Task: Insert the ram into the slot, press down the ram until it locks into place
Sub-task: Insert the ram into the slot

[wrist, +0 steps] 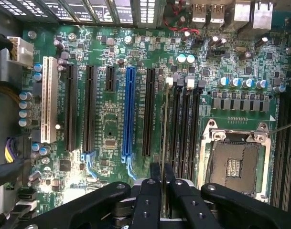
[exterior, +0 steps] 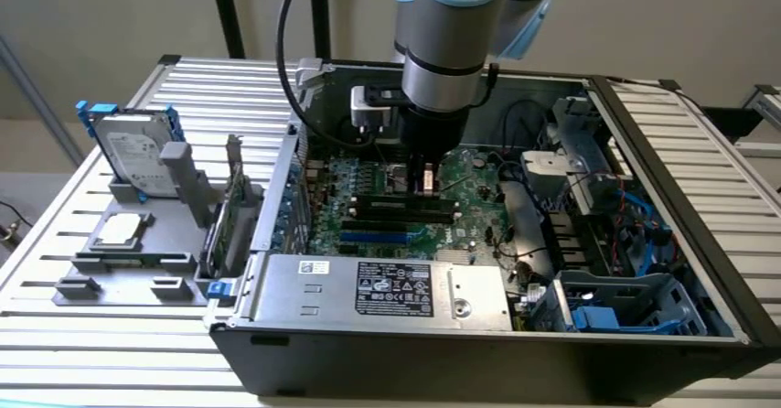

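Pale wall and black poles stand behind a bench (exterior: 73, 335) of ribbed metal slats. An open computer case (exterior: 488, 362) takes up the bench toward the exterior view's right edge. The arm (exterior: 445, 51) reaches straight down into it, and its gripper (exterior: 423, 181) is low over the black memory sockets (exterior: 403, 209) on the motherboard (exterior: 476, 175). The power supply (exterior: 293, 284) at the case's near side carries a white-and-black label (exterior: 393, 289), its print too small to read. Near the bench's edge at the exterior view's left, a grey fixture (exterior: 123, 275) holds an upright hard drive (exterior: 132, 152) and a flat processor chip (exterior: 123, 230).

From the wrist view, the gripper's black fingers (wrist: 152, 191) pinch the ram (wrist: 166, 124), seen edge-on as a thin line. It runs along the slot (wrist: 175, 124), the socket nearest the blue slot (wrist: 130, 112), in line with its pale end clip (wrist: 170, 81). Whether its lower edge touches the slot, I cannot tell. The empty processor socket (wrist: 233, 164) lies beyond the sockets. The board's white lettering is too fine to read.
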`<state>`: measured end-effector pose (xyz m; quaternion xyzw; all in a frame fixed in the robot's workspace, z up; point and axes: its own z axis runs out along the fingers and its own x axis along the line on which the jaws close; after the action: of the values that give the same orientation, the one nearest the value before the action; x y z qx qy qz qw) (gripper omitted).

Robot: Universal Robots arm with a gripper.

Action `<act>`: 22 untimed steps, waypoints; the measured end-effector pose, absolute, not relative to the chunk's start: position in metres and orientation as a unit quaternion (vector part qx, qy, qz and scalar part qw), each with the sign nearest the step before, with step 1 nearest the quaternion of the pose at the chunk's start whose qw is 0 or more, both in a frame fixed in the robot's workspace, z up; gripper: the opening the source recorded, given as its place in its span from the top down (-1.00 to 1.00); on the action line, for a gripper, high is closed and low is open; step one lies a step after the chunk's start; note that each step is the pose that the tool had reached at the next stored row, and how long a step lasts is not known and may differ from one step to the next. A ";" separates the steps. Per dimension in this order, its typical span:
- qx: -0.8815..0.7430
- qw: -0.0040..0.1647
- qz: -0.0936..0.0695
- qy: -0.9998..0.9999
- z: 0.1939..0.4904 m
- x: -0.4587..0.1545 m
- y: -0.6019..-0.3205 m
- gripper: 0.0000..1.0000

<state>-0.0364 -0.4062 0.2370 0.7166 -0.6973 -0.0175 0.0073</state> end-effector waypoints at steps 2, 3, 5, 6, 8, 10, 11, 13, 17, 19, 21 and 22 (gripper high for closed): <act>0.717 0.007 -0.018 -0.697 0.236 -0.036 -0.405 0.73; 0.717 0.007 -0.018 -0.697 0.236 -0.036 -0.404 0.73; 0.717 0.007 -0.018 -0.697 0.236 -0.036 -0.403 0.73; 0.717 0.007 -0.017 -0.697 0.235 -0.036 -0.402 0.73; 0.717 0.007 -0.017 -0.697 0.234 -0.036 -0.402 0.73; 0.717 0.007 -0.017 -0.697 0.232 -0.036 -0.402 0.73; 0.717 0.007 -0.017 -0.697 0.231 -0.036 -0.402 0.73; 0.717 0.007 -0.017 -0.697 0.230 -0.036 -0.402 0.73; 0.717 0.007 -0.017 -0.697 0.230 -0.036 -0.402 0.73; 0.717 0.007 -0.017 -0.697 0.230 -0.036 -0.402 0.73; 0.717 0.007 -0.017 -0.697 0.230 -0.035 -0.402 0.73; 0.717 0.007 -0.017 -0.697 0.229 -0.035 -0.402 0.73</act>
<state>-0.0354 -0.4024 0.2293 0.7167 -0.6971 -0.0171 0.0074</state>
